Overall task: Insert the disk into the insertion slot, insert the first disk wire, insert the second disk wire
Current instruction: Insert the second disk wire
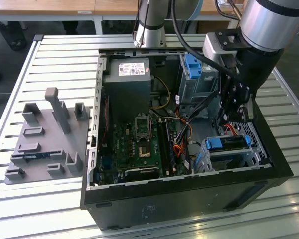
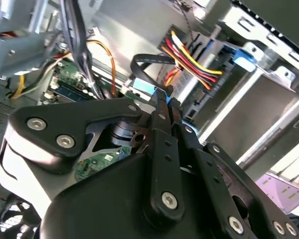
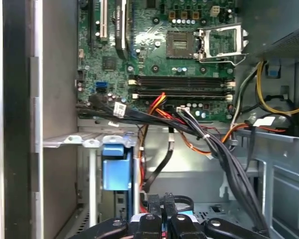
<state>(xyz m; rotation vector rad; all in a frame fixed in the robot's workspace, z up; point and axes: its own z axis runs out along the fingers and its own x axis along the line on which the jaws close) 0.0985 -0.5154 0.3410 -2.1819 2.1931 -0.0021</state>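
Blue-framed disk (image 1: 228, 143) inside insertion slot (image 1: 249, 155)

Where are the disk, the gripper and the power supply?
disk (image 1: 228, 143): exterior view, on the blue carrier's top edge.
gripper (image 2: 162, 97): second wrist view, between the tips, jaws shut on a blue-tipped cable connector.
power supply (image 1: 125, 87): exterior view, on its grey top face.
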